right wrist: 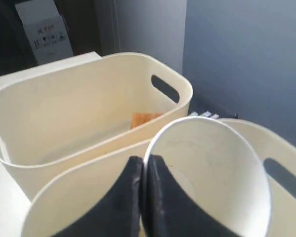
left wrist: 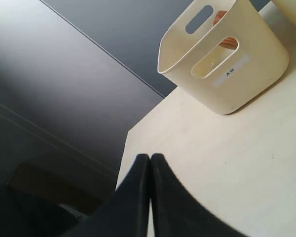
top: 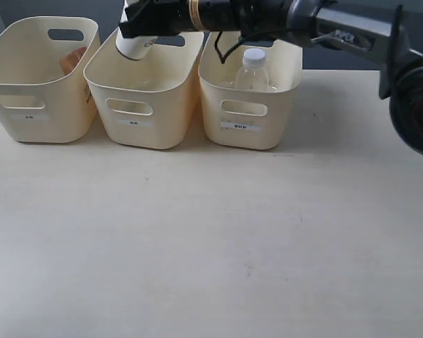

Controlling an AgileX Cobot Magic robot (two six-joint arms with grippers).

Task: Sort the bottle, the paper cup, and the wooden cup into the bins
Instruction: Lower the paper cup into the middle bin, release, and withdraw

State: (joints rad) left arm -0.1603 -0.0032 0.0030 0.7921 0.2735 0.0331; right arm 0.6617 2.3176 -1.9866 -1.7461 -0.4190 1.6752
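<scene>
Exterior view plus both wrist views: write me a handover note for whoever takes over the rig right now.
Right gripper: shut on the rim of the paper cup, holding it over the middle bin, not yet released.
Left gripper: shut, empty, above the table near the left bin.
Bottle: upright in the right bin, done.
Wooden cup: a brown shape in the left bin, seemingly done.
Left to do: release the paper cup into the middle bin and withdraw the arm.

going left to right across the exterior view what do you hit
left bin with the wooden cup → middle bin, paper cup held above it by the right tool → right bin with the bottle
</scene>
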